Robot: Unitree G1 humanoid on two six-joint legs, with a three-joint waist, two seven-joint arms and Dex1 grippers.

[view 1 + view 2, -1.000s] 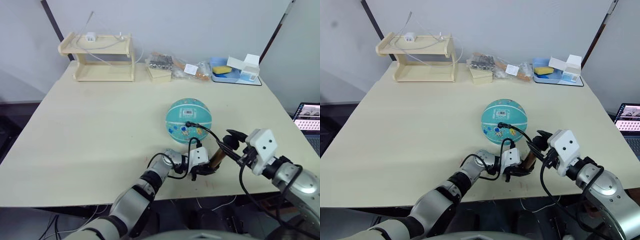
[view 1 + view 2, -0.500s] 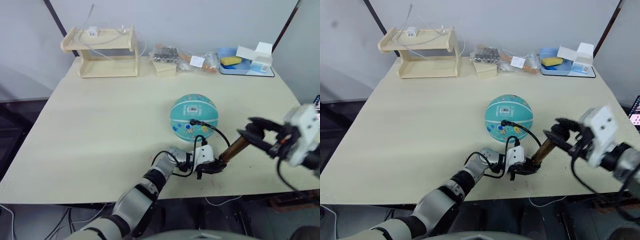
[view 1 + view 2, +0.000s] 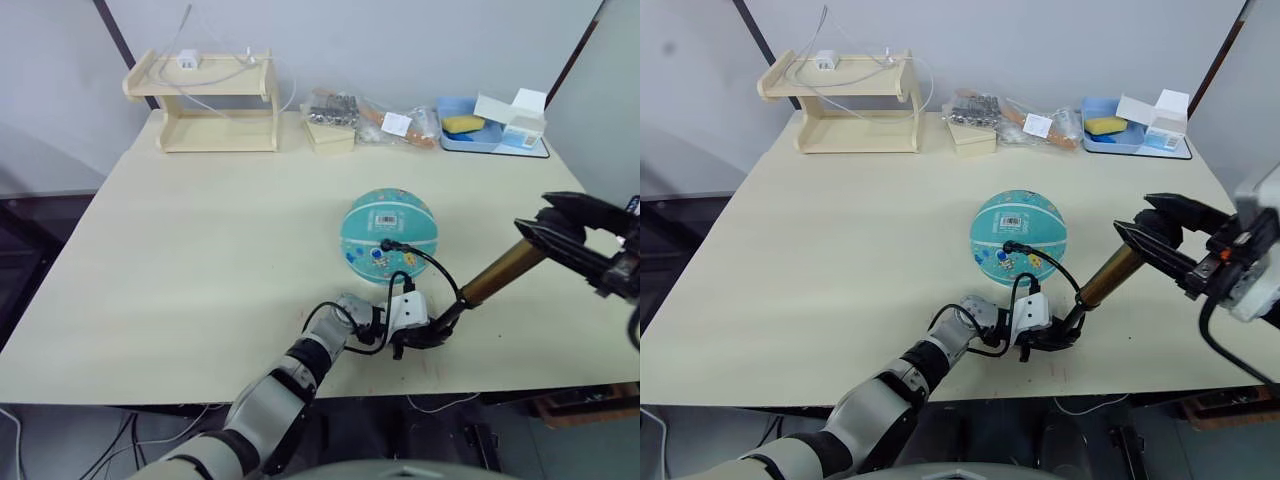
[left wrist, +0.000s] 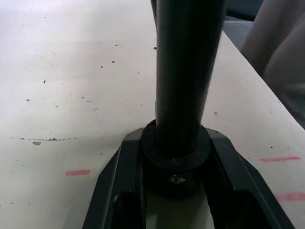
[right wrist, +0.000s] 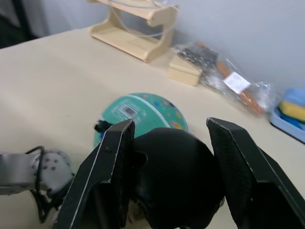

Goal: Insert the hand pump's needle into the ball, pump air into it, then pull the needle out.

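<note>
The teal ball (image 3: 388,233) rests on the table's middle right, also seen as the ball (image 5: 138,112) in the right wrist view. A black fitting (image 3: 384,244) sits against its front; the needle itself is hidden. The thin black hose (image 3: 432,266) loops from there down to the hand pump's base. My left gripper (image 3: 428,334) is shut on that black base cap (image 4: 174,164), near the front edge. The pump (image 3: 502,272) slants up to the right, its gold section drawn out long. My right gripper (image 3: 558,226) is shut on the black handle (image 5: 171,181).
A wooden shelf (image 3: 205,100) with a white cable stands at the back left. Bagged items and a small box (image 3: 362,118) lie at the back middle. A blue tray (image 3: 492,140) with a sponge and a white carton sits at the back right. The table's front edge runs just below my left gripper.
My right gripper has drawn the handle up and to the right, stretching the pump out much longer. The left gripper stays put on the base. The camera shifted early on.
</note>
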